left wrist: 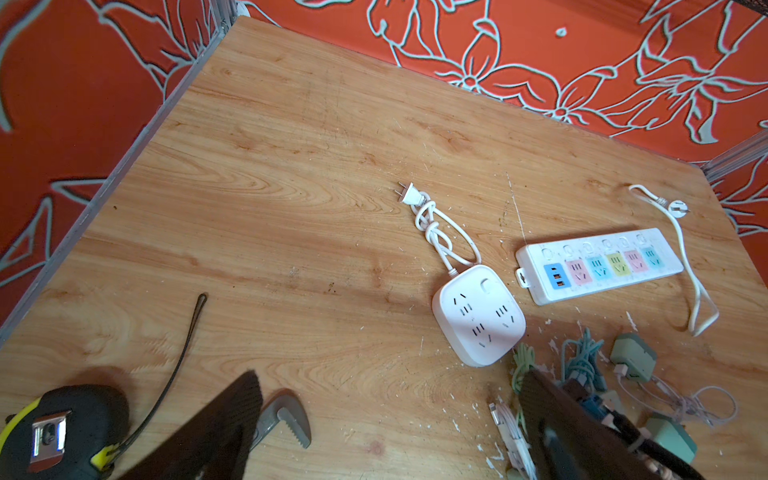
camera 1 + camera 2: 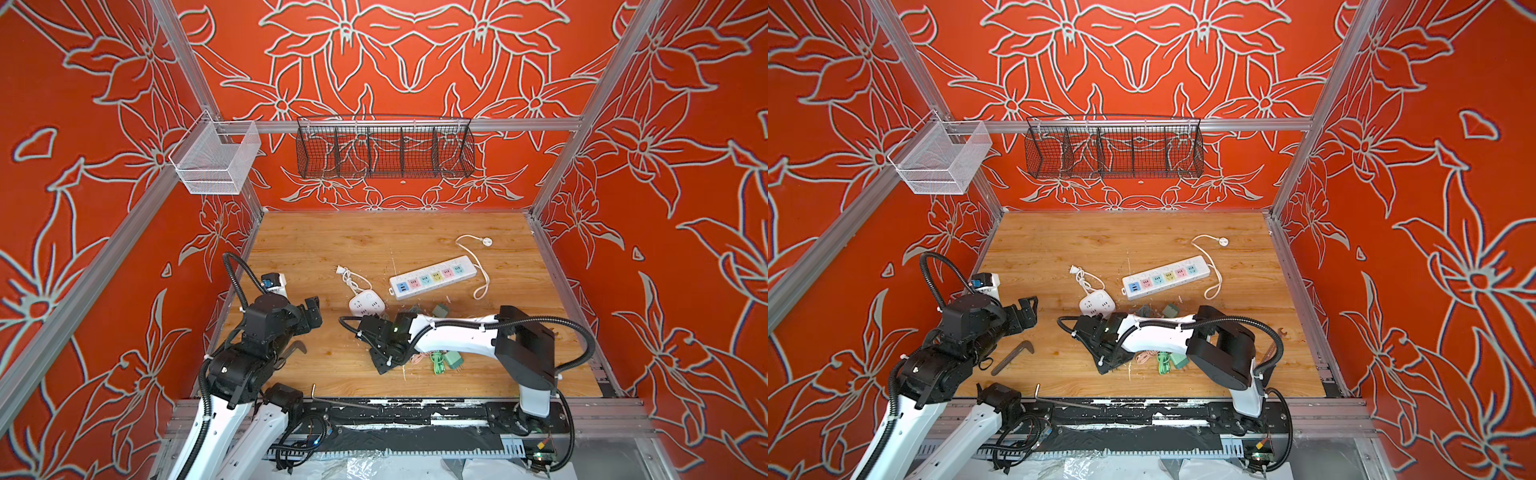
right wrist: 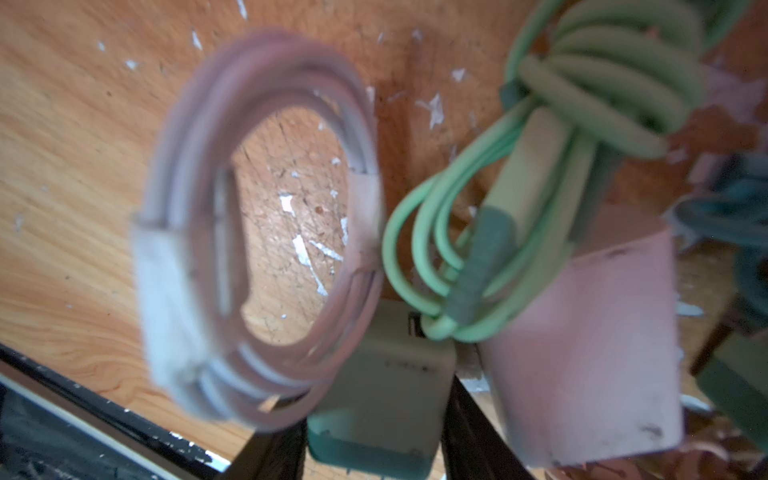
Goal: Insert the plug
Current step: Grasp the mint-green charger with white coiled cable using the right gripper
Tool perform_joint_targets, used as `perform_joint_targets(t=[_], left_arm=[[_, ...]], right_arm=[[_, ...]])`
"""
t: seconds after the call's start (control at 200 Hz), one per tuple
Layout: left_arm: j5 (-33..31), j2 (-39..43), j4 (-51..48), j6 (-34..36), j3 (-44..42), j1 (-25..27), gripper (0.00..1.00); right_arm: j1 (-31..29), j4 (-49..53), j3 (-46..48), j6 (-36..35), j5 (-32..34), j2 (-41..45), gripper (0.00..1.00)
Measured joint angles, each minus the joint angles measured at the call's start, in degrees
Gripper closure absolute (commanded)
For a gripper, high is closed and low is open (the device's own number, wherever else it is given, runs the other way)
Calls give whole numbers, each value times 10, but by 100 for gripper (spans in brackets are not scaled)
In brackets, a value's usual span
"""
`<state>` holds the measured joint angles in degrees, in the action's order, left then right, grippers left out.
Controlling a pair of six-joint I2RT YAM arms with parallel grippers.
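Across the wooden bench (image 2: pixel 374 232), the largest piece is the long white power strip (image 2: pixel 432 276) with its row of coloured sockets. It lies well apart from your work, towards the far right. The white square socket block (image 2: pixel 366 304) sits nearer, just beyond the right end effector (image 2: pixel 384 361).

Your left end effector (image 2: pixel 313 316) hangs over the left side of the bench, its jaws wide apart and empty.

The right end effector is down in the heap of chargers and cords at the front. In the right wrist view its dark fingers (image 3: pixel 457 415) stand on either side of a pale green charger plug (image 3: pixel 382 374), close against its flanks. Whether they actually press on it you cannot tell from these views.

Expect that plug to be light, rigid and smooth-sided, so it will probably twist if you pinch it near a corner. Hold it on the two flat flanks, mid-body, and leave the pin end clear; its pins are not visible.

A pink charger (image 3: pixel 590 353) sits just beside it. The looped green cord (image 3: pixel 457 249) and the coiled pink cord (image 3: pixel 257 249) lie close by, soft and springy. Either could snag and drag when you lift.
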<state>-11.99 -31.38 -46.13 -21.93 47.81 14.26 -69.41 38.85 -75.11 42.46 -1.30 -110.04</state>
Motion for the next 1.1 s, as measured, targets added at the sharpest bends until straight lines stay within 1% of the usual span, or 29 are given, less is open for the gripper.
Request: perform_joint_targets(t=[0.095,0.465,0.56,0.651,0.766,0.906,1.101], left_arm=[[0,0,0,0,0,0,3],[6,-1,1,0,0,0,3],[18,2,1,0,0,0,3],[38,13,2,1,1,0,3],[86,39,9,5,8,0,3],[179,60,32,14,27,0,3],[323,37,64,15,46,0,2]], right_arm=[[-3,2,0,0,0,-5,45],[-5,7,0,-6,5,-3,57],[-5,5,0,-24,15,12,58],[-6,-3,0,-49,30,47,58],[-7,-33,5,-88,56,116,58],[-7,-104,26,-157,99,199,58],[-7,-204,64,-256,132,250,58]])
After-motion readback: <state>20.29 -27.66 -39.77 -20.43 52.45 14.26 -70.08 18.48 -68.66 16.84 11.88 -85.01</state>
